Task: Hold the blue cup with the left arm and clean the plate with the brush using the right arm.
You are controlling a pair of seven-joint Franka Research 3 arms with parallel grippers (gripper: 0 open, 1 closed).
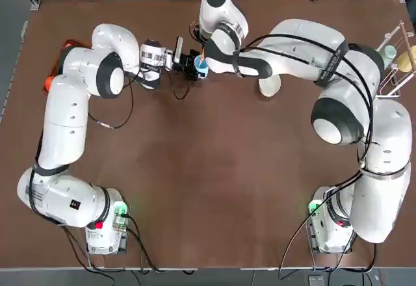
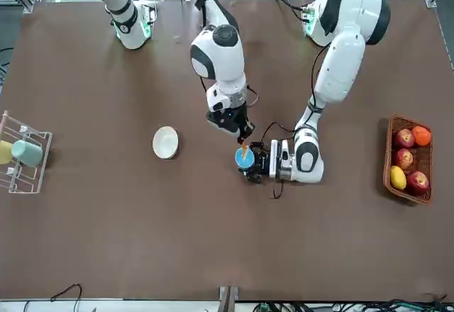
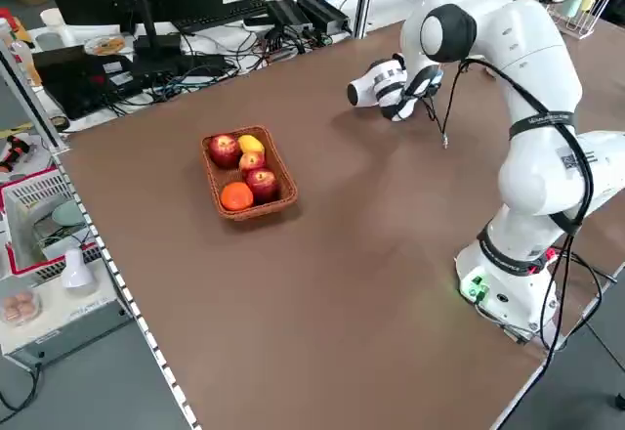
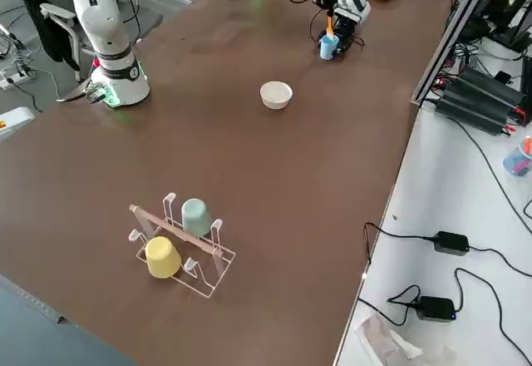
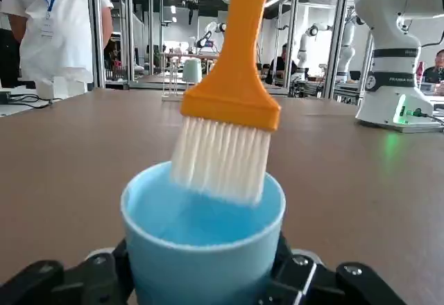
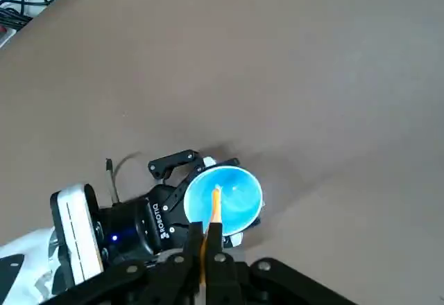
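Taking the top view from left to right, the basket [image 2: 427, 157] of fruit sits on the table [image 1: 175, 169], largely hidden beneath the bend of the left arm [image 1: 62, 123]. That arm rises from its base at the near edge, leans outward at the shoulder, runs up toward the far side and bends sharply inward, its wrist reaching right, low over the table. At its end, the left pincer [image 2: 255, 162] is closing around the blue cup [image 5: 201, 263], one finger on either side, as it stands upright with its mouth facing up.

The brush [image 5: 232, 90] stands over that cup, orange handle up and slightly tilted, white bristles pointing down at the cup's mouth. The right pincer [image 6: 206, 227], directed downward above the cup, is clenched on the handle. The right arm [image 1: 387, 123] climbs from its base at the near right, folds at the elbow, and stretches leftward across the table before its wrist turns down.

The plate [image 2: 165, 142] lies on the table, right of the cup, partly covered by the right forearm. Farther right stands the white rack [image 4: 218, 276] with a teal-green cup [image 4: 196, 217] and a yellow cup [image 4: 163, 257].
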